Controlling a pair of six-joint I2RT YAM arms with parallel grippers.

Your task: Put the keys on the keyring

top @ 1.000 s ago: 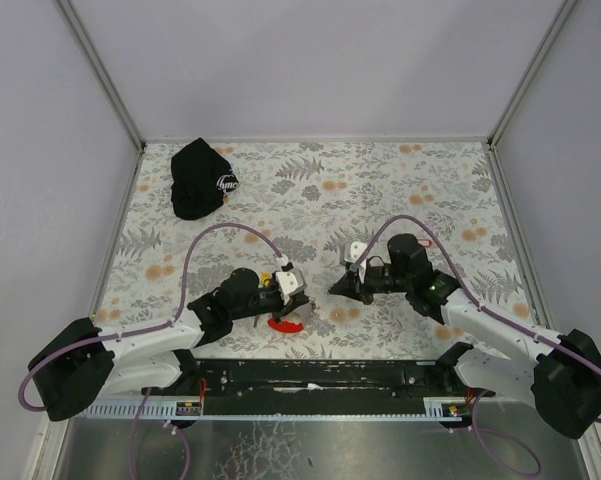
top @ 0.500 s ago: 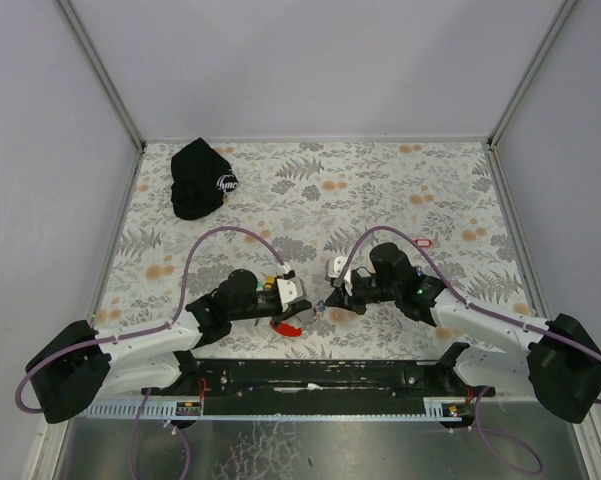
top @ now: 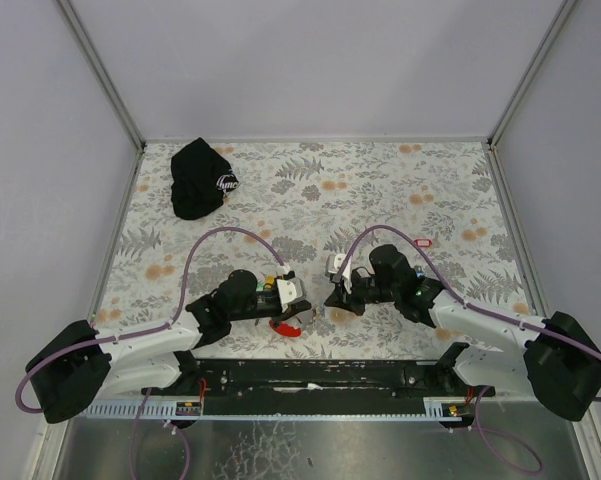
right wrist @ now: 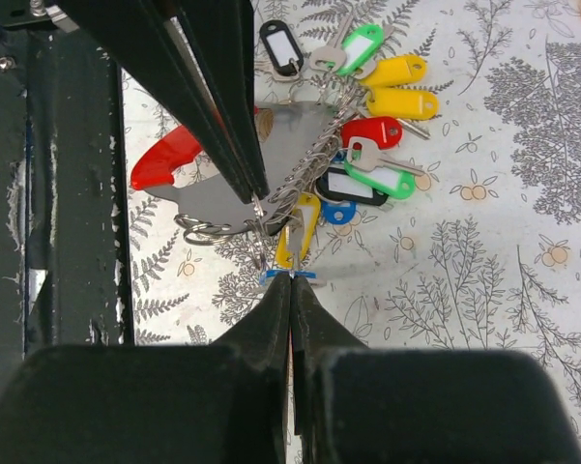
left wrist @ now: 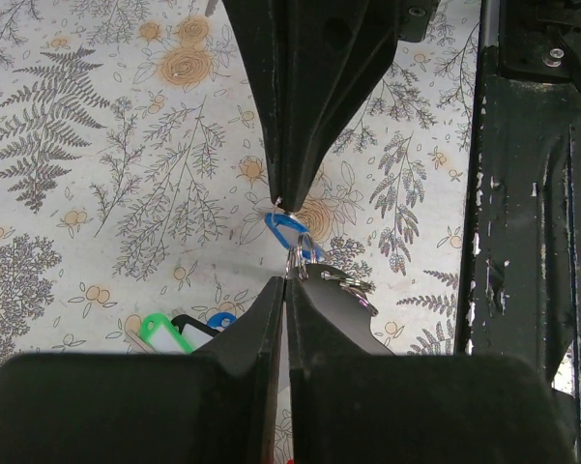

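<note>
Two pincers were positioned tip to tip low over the worktop. The left pincer was pressed together, apparently on the keyring, beside the heaped keys. The right pincer was pinched on a blue-tagged key. The ring was to be held steady and the key's eye fed squarely into its split.

The small keys have bright bare-metal blades and smooth, glossy oblong plastic tags in yellow, green, red, blue and black. The thin wire keyring is shiny metal. At its 11 o'clock the red rounded piece looks like glossy plastic, and the grey flat bar looks matt. The floral table cover is matt. The black cap is soft cloth.
</note>
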